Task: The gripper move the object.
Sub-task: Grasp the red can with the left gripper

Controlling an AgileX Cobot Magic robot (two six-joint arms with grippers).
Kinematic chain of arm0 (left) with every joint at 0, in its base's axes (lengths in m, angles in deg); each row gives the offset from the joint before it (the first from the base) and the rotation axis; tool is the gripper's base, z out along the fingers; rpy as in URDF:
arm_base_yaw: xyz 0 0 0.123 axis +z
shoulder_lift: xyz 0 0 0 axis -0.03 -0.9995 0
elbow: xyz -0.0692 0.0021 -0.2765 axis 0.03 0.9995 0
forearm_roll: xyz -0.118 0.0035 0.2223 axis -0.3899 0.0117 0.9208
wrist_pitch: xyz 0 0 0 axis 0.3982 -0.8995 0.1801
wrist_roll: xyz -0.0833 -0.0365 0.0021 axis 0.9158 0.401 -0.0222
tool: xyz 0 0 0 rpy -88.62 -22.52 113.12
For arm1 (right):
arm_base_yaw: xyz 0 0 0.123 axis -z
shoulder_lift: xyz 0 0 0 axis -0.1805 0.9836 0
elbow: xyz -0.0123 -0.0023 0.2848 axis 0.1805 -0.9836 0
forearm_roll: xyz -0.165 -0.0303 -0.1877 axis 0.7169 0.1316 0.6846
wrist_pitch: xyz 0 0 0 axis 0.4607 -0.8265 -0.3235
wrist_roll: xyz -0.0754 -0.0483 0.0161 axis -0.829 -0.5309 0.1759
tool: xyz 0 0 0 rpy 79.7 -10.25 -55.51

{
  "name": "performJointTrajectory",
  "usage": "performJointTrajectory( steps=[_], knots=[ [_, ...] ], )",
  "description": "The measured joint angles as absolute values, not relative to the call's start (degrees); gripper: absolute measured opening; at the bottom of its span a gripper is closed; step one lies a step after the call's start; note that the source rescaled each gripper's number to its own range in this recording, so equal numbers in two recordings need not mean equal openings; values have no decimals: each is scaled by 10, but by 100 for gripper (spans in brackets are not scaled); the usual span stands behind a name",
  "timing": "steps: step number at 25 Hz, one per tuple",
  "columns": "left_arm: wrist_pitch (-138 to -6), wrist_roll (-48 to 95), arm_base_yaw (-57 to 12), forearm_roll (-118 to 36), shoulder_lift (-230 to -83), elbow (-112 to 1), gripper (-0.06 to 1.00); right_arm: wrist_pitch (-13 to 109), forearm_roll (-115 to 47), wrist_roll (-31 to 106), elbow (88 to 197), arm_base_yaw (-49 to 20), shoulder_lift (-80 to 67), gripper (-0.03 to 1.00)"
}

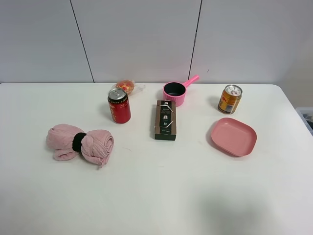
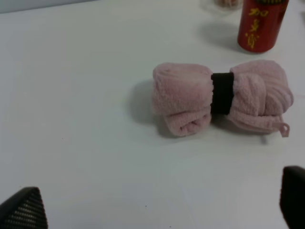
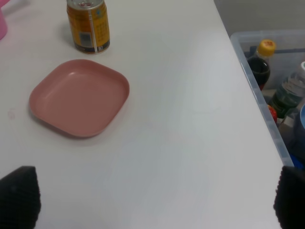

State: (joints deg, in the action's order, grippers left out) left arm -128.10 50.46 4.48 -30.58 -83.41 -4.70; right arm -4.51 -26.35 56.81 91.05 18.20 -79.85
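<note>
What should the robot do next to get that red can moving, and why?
Probably reach the left gripper forward past the pink towel towards the red can. Its jaws stand wide open and empty, and the can stands upright beyond the towel, untouched, on this arm's side of the table.

We read yellow vertical characters "加多宝" on the red can, ahead of the left gripper and off to one side. Print on the gold can and the dark box is illegible to us.
</note>
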Motion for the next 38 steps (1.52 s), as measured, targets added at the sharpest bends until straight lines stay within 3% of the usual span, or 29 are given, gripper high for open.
performJointTrajectory(
  steps=[38],
  knots=[
    [-1281,505,45,-306,-834,-47,100,-45,-264,568,911,182,-798,100]
  ],
)
